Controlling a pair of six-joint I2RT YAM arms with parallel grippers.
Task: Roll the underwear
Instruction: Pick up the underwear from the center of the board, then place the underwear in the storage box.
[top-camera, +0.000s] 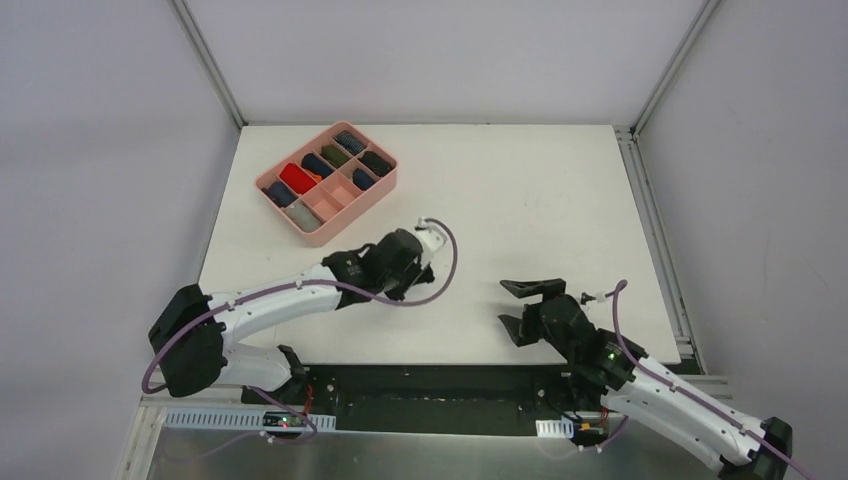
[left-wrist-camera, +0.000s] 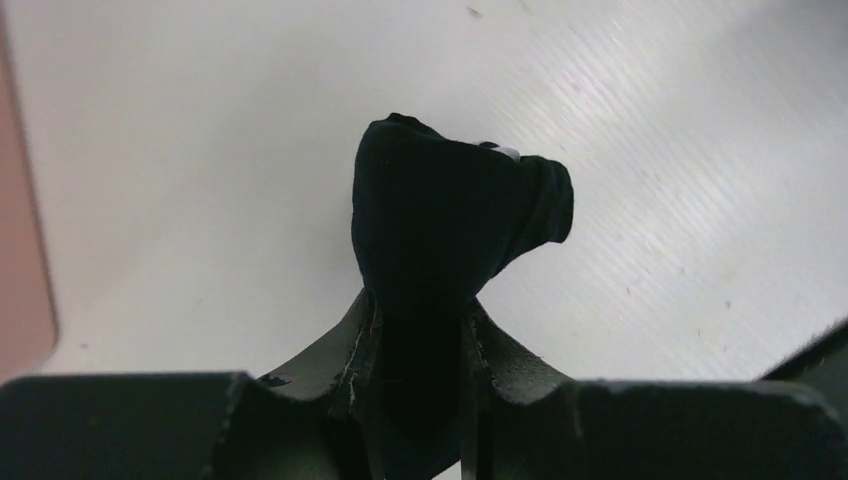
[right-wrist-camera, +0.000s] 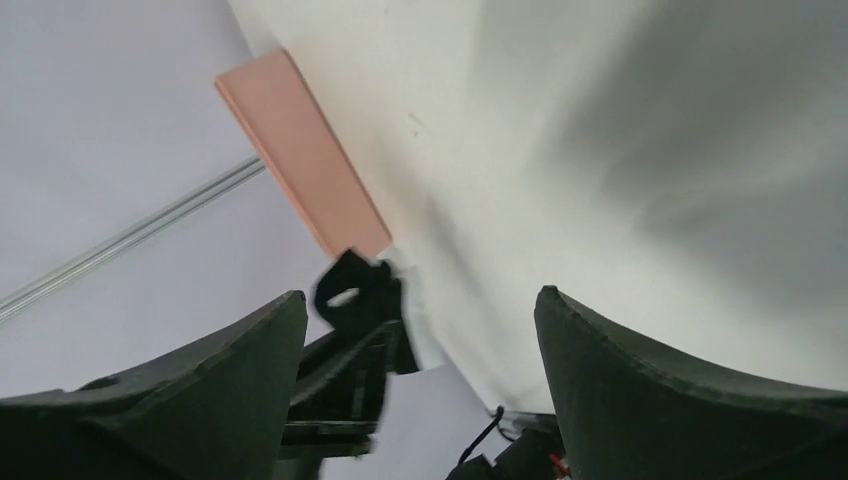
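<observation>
The black cloth briefs (left-wrist-camera: 450, 230) are bunched into a compact bundle, pinched between the closed fingers of the left gripper (top-camera: 412, 262) over the white table (top-camera: 520, 190), left of its middle. They sit near the pink compartment tray (top-camera: 355, 212) (several cells hold rolled cloths). Rolling seems done, though the bundle's tidiness is hard to judge; stowing is left. The right gripper (top-camera: 525, 305) hangs spread and empty by the near edge.

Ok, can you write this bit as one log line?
left tool: shut on underwear | right tool: open, empty | tray: partly filled
</observation>
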